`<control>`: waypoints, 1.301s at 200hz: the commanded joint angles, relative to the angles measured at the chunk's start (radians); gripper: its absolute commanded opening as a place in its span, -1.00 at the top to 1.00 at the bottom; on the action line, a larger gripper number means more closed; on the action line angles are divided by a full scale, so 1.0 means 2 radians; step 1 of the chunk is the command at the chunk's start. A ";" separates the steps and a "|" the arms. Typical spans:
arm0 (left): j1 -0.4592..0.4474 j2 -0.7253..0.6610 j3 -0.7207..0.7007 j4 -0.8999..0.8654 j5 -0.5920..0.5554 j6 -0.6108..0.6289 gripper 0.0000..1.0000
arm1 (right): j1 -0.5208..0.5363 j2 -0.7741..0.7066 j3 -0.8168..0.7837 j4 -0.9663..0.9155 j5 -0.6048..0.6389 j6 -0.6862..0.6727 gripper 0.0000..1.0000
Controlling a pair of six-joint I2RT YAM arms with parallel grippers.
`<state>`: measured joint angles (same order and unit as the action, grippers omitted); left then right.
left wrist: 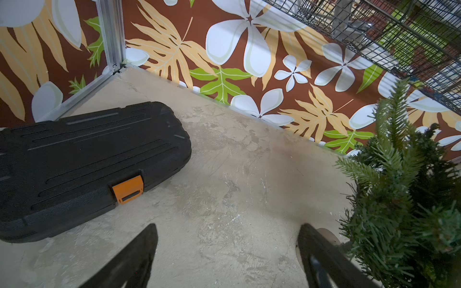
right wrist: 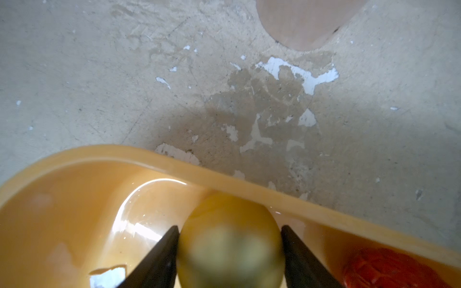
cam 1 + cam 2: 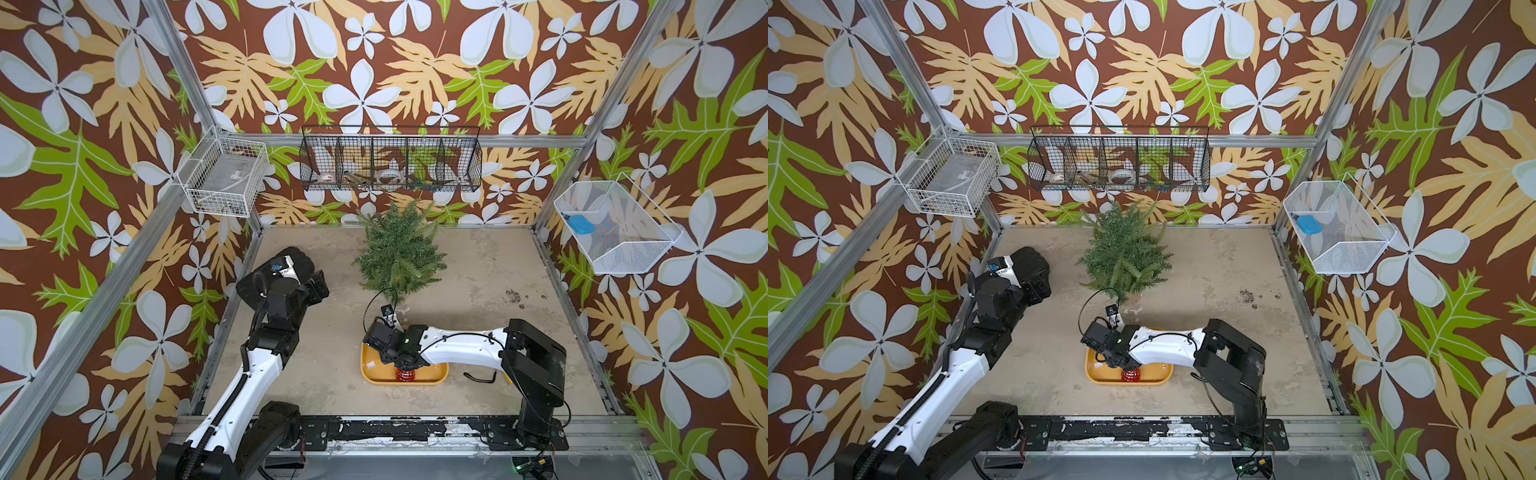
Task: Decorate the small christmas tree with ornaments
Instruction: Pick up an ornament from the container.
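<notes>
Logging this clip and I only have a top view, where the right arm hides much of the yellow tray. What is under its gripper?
Observer: The right wrist view shows a gold ornament lying in the yellow tray, flanked by the right gripper.
Operator: Gripped?
Observer: Its fingers sit against both sides; whether they grip firmly, I cannot tell.
Operator: And the other arm?
Observer: The left wrist view shows the left gripper open and empty over the table, between a black case and the small christmas tree.
</notes>
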<state>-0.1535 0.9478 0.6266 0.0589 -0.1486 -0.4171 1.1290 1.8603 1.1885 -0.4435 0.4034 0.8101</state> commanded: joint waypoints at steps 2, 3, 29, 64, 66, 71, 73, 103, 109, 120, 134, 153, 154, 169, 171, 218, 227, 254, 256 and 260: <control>0.000 -0.001 0.002 0.007 0.000 -0.001 -0.79 | 0.001 -0.014 -0.005 -0.003 0.006 0.000 -0.27; 0.000 -0.001 0.002 0.007 0.000 0.000 -0.79 | 0.001 -0.015 -0.005 -0.003 0.006 0.000 -0.27; 0.000 0.000 0.003 0.007 0.002 0.004 -0.79 | 0.001 -0.044 -0.017 -0.001 -0.002 -0.004 -0.23; 0.000 -0.004 0.004 0.007 0.010 0.010 -0.79 | 0.000 -0.089 -0.027 0.003 -0.035 -0.011 -0.22; 0.000 -0.004 0.004 0.008 0.012 0.010 -0.79 | -0.001 -0.092 -0.028 0.005 -0.039 -0.011 -0.22; 0.000 -0.006 0.004 0.008 0.017 0.013 -0.79 | -0.003 -0.101 -0.032 0.008 -0.049 -0.012 -0.21; -0.001 -0.007 0.004 0.009 0.020 0.014 -0.79 | -0.003 -0.104 -0.034 0.010 -0.053 -0.011 -0.21; 0.000 -0.035 -0.011 0.055 0.153 0.058 -0.73 | -0.019 -0.169 -0.067 0.043 -0.135 -0.011 -0.20; 0.000 -0.045 -0.019 0.072 0.187 0.065 -0.72 | -0.026 -0.184 -0.075 0.049 -0.156 -0.012 -0.20; -0.001 -0.063 -0.037 0.113 0.231 0.069 -0.68 | -0.040 -0.219 -0.091 0.062 -0.192 -0.009 -0.19; -0.001 -0.087 -0.062 0.170 0.262 0.060 -0.63 | -0.064 -0.263 -0.110 0.077 -0.238 -0.004 -0.18; -0.003 -0.115 -0.099 0.272 0.323 0.052 -0.53 | -0.101 -0.319 -0.126 0.089 -0.296 0.001 -0.18; -0.004 -0.115 -0.100 0.278 0.326 0.051 -0.53 | -0.102 -0.321 -0.126 0.089 -0.299 0.001 -0.18; -0.013 -0.108 -0.108 0.333 0.354 0.041 -0.51 | -0.136 -0.355 -0.129 0.089 -0.339 0.003 -0.18; -0.015 -0.106 -0.109 0.340 0.356 0.040 -0.50 | -0.140 -0.358 -0.130 0.089 -0.346 0.003 -0.18; -0.151 -0.096 -0.085 0.393 0.359 0.150 -0.53 | -0.268 -0.415 -0.136 0.122 -0.512 0.027 -0.18; -0.181 -0.091 -0.082 0.394 0.360 0.181 -0.55 | -0.285 -0.419 -0.131 0.126 -0.542 0.033 -0.17; -0.256 -0.087 -0.103 0.435 0.344 0.256 -0.71 | -0.320 -0.430 -0.109 0.137 -0.609 0.057 -0.16; -0.261 -0.086 -0.105 0.440 0.342 0.260 -0.71 | -0.322 -0.431 -0.107 0.137 -0.613 0.059 -0.16; -0.269 -0.084 -0.109 0.451 0.333 0.266 -0.73 | -0.324 -0.432 -0.103 0.138 -0.621 0.063 -0.16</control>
<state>-0.6117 0.7700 0.4370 0.8318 0.5518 -0.0563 0.5137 1.0115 0.9455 -0.2226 -0.6491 0.8864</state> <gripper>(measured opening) 0.846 0.581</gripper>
